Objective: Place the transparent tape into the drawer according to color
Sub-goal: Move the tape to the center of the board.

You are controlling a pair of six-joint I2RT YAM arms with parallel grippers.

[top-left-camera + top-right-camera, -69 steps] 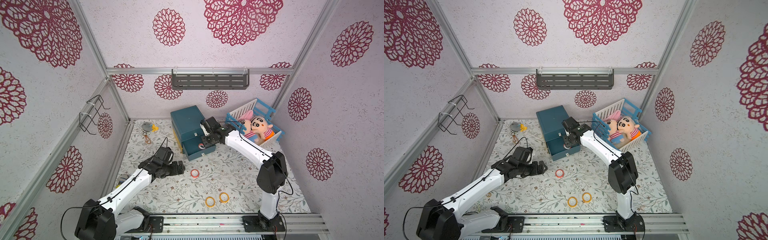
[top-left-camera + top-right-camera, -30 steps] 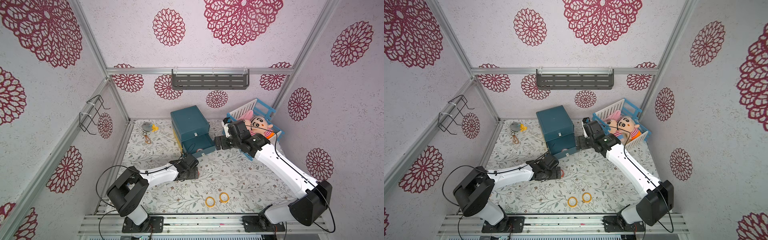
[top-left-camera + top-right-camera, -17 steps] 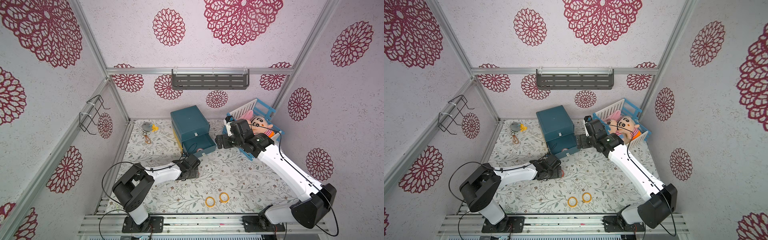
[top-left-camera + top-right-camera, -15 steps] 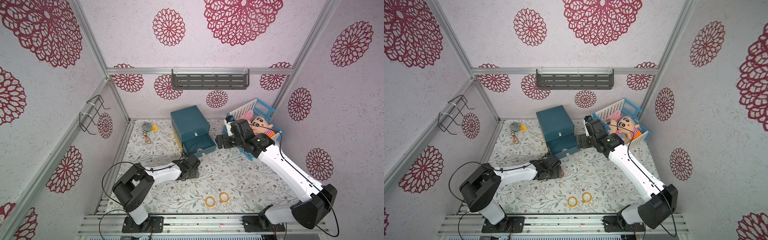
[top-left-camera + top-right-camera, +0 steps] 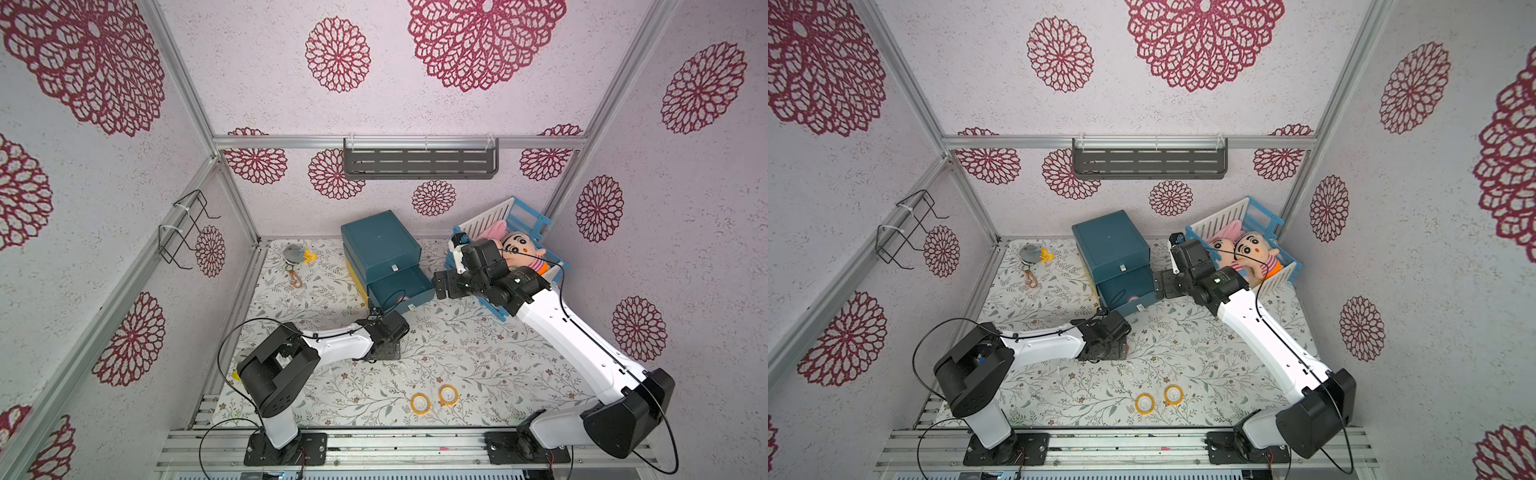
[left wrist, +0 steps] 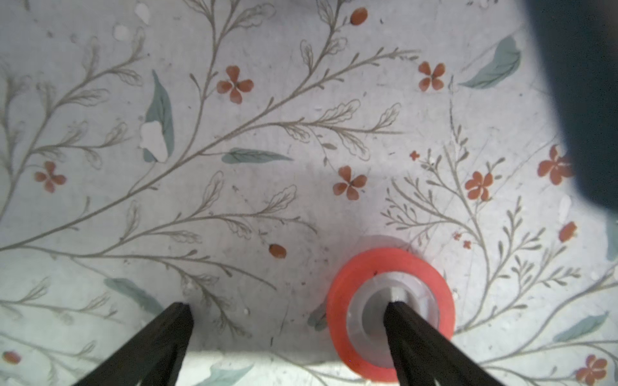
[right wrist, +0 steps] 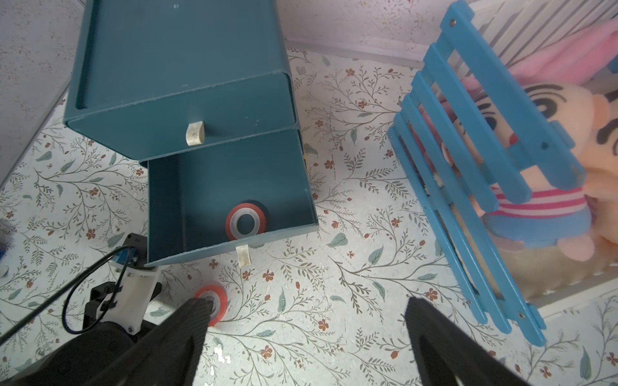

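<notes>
The left gripper [image 6: 286, 305] is down on the worktop [image 5: 478, 353] with its jaws wide apart and nothing clamped. The red tape roll [image 6: 389, 264] lies flat, hole up, just in front of the open lower drawer [image 7: 187, 200] of the teal cabinet [image 5: 380, 241], which stands at the middle of the worktop's back edge.

The relation that matters is fine-grained: one finger [image 6: 418, 341] has its tip inside the roll's whitish core, while the other finger [image 6: 150, 344] stands on bare worktop well off to the side. The near wall of the ring thus sits between the two fingers, hard against one and far from the other. Being round, the roll has no long axis to line up with. Closing should pinch that wall, though the far finger has a long way to travel and may nudge the roll first.

The left arm is plainly the nearer one. The right gripper [image 7: 306, 302] hangs by the drawer's outer front corner, jaws also spread and empty.

In both top views the left wrist hides the fingertips and almost all of this roll — only the left wrist view shows the tip in the core. The right wrist view looks best into the drawer, where a second red roll [image 7: 247, 209] lies near the front wall. Two yellow-orange rolls [image 5: 420, 403] [image 5: 448, 394] wait side by side near the worktop's front edge. I see no purple rolls.
</notes>
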